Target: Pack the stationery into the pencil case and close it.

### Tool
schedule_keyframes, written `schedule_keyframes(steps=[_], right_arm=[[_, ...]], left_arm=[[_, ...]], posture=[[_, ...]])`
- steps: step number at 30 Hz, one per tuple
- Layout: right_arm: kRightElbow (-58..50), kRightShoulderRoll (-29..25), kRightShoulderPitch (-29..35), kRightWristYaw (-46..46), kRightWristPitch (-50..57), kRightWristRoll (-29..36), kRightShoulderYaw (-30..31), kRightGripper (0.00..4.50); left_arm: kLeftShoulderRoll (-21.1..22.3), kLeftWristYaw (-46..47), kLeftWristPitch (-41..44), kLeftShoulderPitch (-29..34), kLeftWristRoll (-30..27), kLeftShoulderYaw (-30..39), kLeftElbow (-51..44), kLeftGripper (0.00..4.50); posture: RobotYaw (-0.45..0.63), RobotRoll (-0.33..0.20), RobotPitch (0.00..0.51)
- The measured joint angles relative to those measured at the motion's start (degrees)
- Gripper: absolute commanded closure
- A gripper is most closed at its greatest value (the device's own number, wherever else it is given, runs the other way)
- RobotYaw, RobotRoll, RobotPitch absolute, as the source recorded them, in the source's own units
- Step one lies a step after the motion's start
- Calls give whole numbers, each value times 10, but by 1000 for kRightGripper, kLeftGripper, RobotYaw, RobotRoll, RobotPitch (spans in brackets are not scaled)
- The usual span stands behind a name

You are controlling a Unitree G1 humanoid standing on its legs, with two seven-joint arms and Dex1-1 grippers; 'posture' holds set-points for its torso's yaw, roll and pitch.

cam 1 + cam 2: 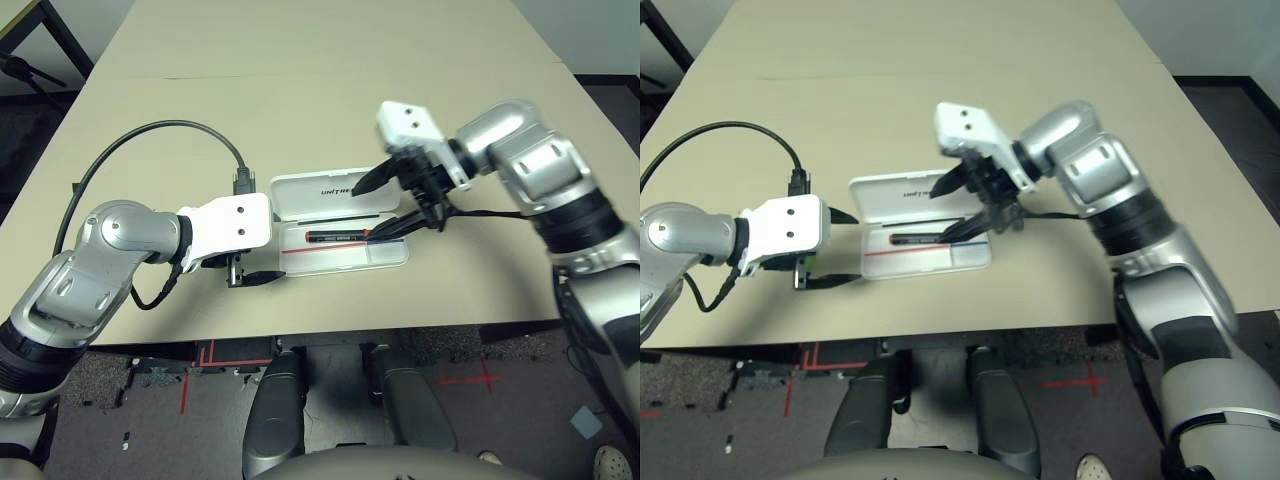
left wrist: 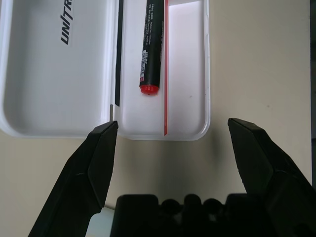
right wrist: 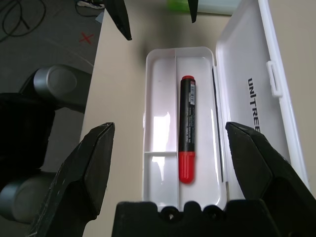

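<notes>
The white pencil case (image 1: 340,258) lies open near the table's front edge, with its lid (image 1: 320,200) folded back on the far side. A marker (image 1: 335,237) with a black barrel and red ends lies inside the tray (image 3: 160,98), along the red stripe. My right gripper (image 1: 365,212) hangs open just above the case's right end, with nothing between its fingers. My left gripper (image 1: 850,247) is open a little above the table by the case's left end. A green bar (image 3: 207,6) lies on the table by the left gripper, mostly hidden under it.
A black cable (image 1: 150,135) loops over the table's left part to my left wrist. The table's front edge (image 1: 400,330) runs close below the case. Bare tabletop (image 1: 320,80) stretches beyond the lid.
</notes>
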Motion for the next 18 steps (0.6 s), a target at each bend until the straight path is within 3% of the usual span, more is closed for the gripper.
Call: schedule_keyframes(steps=[8,14,18], right_arm=[[-39,-139,61,12,9,82,-22,30],[-60,-173,106,13,9,114,-58,30],[-71,-176,125,4,10,120,-76,30]], left_arm=[[16,1,-1,16,-2,21,1,0],[21,13,13,26,-1,41,5,0],[22,52,80,23,2,50,25,0]], posture=[[85,0,183],[76,0,187],[74,0,189]])
